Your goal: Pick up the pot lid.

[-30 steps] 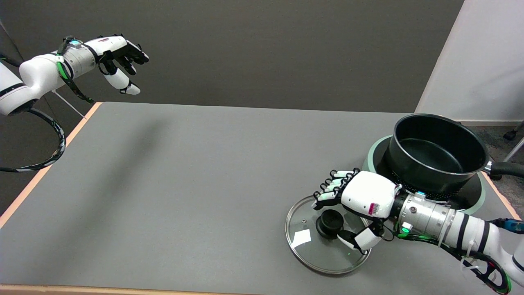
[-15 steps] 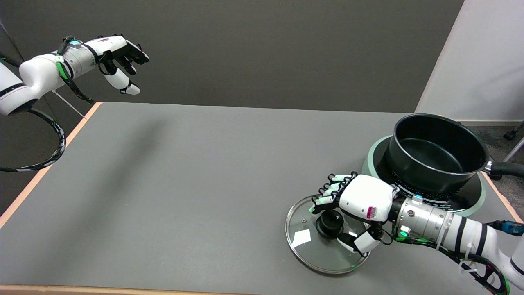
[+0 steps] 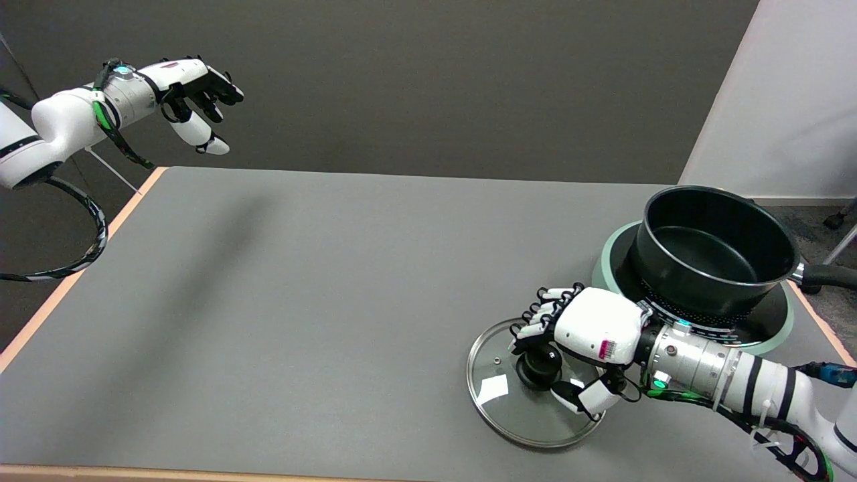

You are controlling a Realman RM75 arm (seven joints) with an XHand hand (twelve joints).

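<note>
Pot lid: one glass pot lid (image 3: 529, 408) with a metal rim, lying flat on the grey surface (image 3: 321, 301) near its front right edge, just beside the burner.
Knob: one black knob (image 3: 541, 363) at the lid's centre, standing up between the right hand's fingers and thumb.
Right hand: the right hand (image 3: 582, 341) is over the knob, fingers curled above its far side and the thumb low on the near side; from this angle I cannot tell whether they already press the knob or only bracket it.
Risk, slip: if the fingers sit only on the knob's rounded top, the lid would likely slide out as it rises and drop back on the surface.
Risk, tilt: a grip off to one side could let the heavy glass swing, tipping the rim into the burner or pot.
Risk, push: closing unevenly may shove the lid along the smooth surface instead of catching it.
Pot: one black pot (image 3: 713, 258), open, standing on one round burner (image 3: 776, 321).
Reflection: one small white patch of light on the glass.
</note>
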